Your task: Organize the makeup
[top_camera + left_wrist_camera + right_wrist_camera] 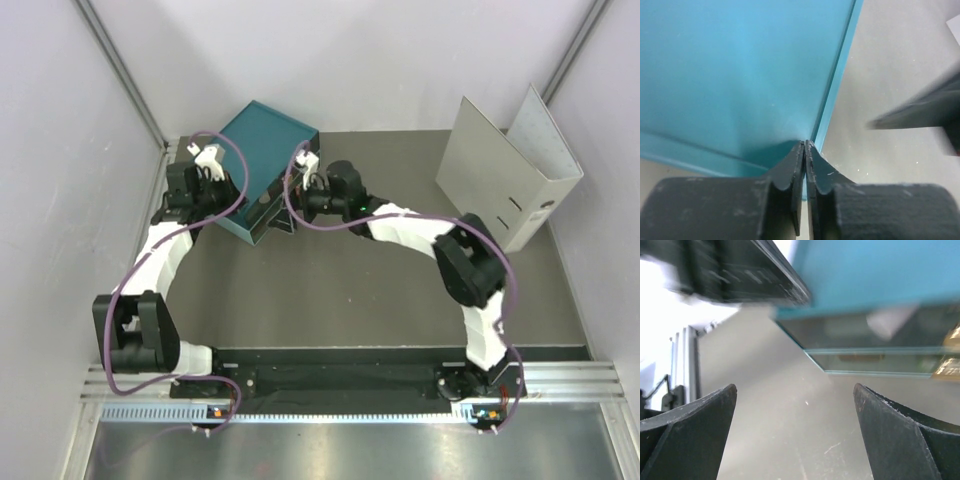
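No makeup lies loose on the table in the top view. Through the clear drawer fronts in the right wrist view I see a white item [888,323] and a gold-edged case [949,367] inside the teal drawer box [268,160]. My left gripper [222,205] is shut and empty, its tips [805,145] against the box's teal top near a corner edge. My right gripper [278,212] is open and empty [795,387], well above the table just in front of the drawers.
A large grey binder [510,170] stands open at the back right. The teal box sits at the back left, near the left wall. Both arms crowd around its front corner; the right arm shows blurred in the left wrist view [920,110].
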Controlling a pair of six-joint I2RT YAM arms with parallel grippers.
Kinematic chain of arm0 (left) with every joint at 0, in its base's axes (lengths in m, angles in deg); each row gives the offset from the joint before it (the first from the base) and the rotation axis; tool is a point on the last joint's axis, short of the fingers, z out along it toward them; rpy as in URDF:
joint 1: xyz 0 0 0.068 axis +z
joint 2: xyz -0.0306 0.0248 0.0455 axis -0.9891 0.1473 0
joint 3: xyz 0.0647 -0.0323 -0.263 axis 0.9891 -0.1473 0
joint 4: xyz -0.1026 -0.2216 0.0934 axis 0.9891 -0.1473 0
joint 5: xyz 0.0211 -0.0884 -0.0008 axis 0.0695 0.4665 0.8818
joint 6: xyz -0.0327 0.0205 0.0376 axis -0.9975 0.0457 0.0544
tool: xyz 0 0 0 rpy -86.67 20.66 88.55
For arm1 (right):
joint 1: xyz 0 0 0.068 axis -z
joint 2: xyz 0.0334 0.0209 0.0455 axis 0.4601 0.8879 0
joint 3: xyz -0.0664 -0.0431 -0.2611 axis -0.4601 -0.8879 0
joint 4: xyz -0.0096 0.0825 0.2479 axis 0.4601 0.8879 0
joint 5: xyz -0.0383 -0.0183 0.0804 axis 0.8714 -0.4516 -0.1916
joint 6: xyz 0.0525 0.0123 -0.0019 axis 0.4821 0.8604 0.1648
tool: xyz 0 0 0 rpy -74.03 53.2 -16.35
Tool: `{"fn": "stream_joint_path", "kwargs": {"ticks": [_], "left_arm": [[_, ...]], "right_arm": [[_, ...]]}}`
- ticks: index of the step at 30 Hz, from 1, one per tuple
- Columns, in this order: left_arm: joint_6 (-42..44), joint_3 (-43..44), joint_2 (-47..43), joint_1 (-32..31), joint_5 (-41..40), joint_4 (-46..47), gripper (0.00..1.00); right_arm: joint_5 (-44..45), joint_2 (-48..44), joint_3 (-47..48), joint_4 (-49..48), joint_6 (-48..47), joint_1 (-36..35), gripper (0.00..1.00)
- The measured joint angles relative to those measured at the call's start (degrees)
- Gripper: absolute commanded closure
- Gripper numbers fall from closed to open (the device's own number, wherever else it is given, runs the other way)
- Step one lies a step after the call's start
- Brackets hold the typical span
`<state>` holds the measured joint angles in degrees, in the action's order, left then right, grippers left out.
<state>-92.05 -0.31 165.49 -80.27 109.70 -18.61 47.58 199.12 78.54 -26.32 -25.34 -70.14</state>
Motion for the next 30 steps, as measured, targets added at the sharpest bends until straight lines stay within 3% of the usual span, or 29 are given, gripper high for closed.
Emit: {"fn": "stream_joint_path", "kwargs": {"ticks": [7,8,17,30], "left_arm": [[-0.5,0.1,-3.6,-0.7,-1.2,-4.9,0.54],[-0.7,0.1,-4.3,-0.9,-1.3,-5.5,0.02],[-1.4,4.6,-6.6,-1.2,-0.4,-14.6,0.01],[-0.9,4.2,-7.3,-2.9,4.5,-16.7,0.01]], "right_arm": [[3.5,-14.3,-2.7,1.8,-4.7,0.2,0.00],[4.3,-15.5,-3.0,2.1,-5.2,0.3,0.00],[12.2,-18.8,-7.1,9.7,-7.2,1.2,0.00],[29.2,-32.2,-18.3,19.1,-7.5,4.6,0.00]]}}
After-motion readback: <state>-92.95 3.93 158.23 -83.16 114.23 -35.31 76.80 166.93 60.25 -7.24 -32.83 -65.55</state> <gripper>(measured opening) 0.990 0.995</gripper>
